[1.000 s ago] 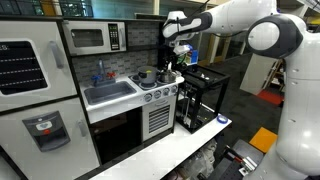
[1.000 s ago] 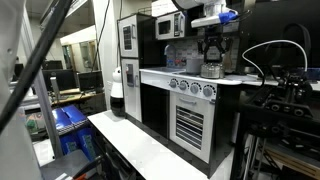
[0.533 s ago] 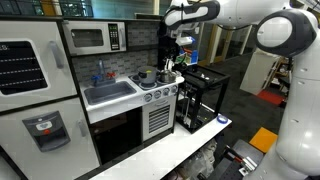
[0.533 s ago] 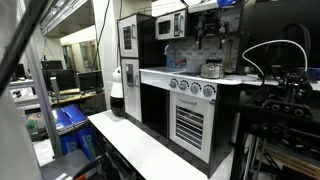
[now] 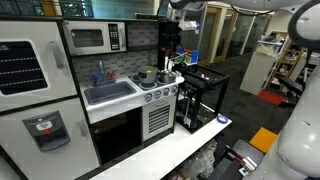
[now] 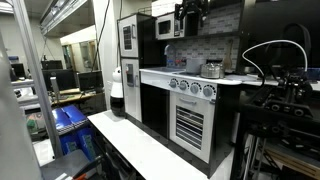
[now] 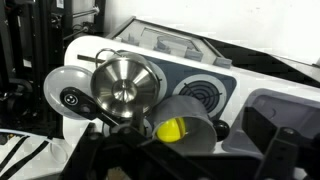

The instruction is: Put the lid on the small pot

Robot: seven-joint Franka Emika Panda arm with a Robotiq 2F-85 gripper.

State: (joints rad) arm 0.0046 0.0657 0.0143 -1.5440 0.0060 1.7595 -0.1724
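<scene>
In the wrist view a shiny steel lid [image 7: 122,85] lies on the small pot on the toy stove [image 7: 205,75], with the pot's handle pointing up-left. Beside it stands a grey pot [image 7: 185,125] holding a yellow ball [image 7: 171,129]. My gripper [image 7: 180,165] is open and empty, its dark fingers spread at the bottom edge, well above the pots. In both exterior views the gripper [image 5: 172,30] [image 6: 190,18] hangs high over the stove top. The pots [image 5: 148,76] [image 6: 212,69] sit below it.
A toy sink [image 5: 110,92] with a faucet is beside the stove. A microwave [image 5: 90,38] sits above, and the oven door [image 5: 158,118] below. A black frame [image 5: 200,95] stands next to the kitchen. A white board [image 6: 140,145] lies in front.
My gripper has risen at a slant from just over the pots to high above the stove. The lid stays down on the small pot.
</scene>
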